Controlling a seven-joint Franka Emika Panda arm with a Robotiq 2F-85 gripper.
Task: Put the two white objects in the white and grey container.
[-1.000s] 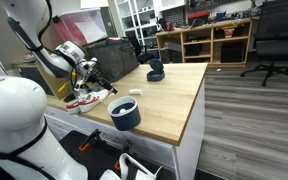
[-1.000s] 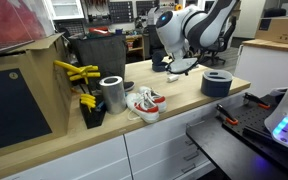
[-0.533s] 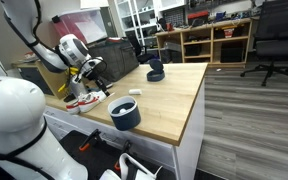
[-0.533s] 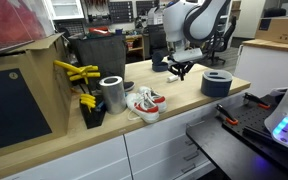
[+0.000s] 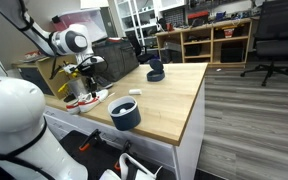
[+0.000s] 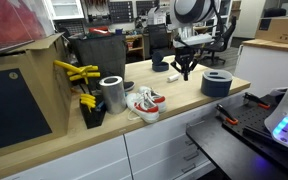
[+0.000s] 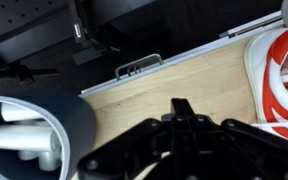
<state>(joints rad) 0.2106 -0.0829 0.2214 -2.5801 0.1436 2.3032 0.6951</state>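
Exterior view. Centre frame: wooden surface [image 5: 174, 100]. Lower centre: grey-blue container [image 5: 125, 115], white rim. Just above it lies a small white object [image 5: 135, 93]. Upper centre: dark bowl [image 5: 155, 74]. Left: gripper [image 5: 88, 80], jaws closed, above white-and-red item [image 5: 88, 100].

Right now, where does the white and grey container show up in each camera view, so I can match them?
In an exterior view: the white and grey container is just left of centre, at the table's near edge.
In an exterior view: it is right of centre, at the table's right end.
Wrist view: lower left corner.
Shared landmark: the white-and-red shoe.
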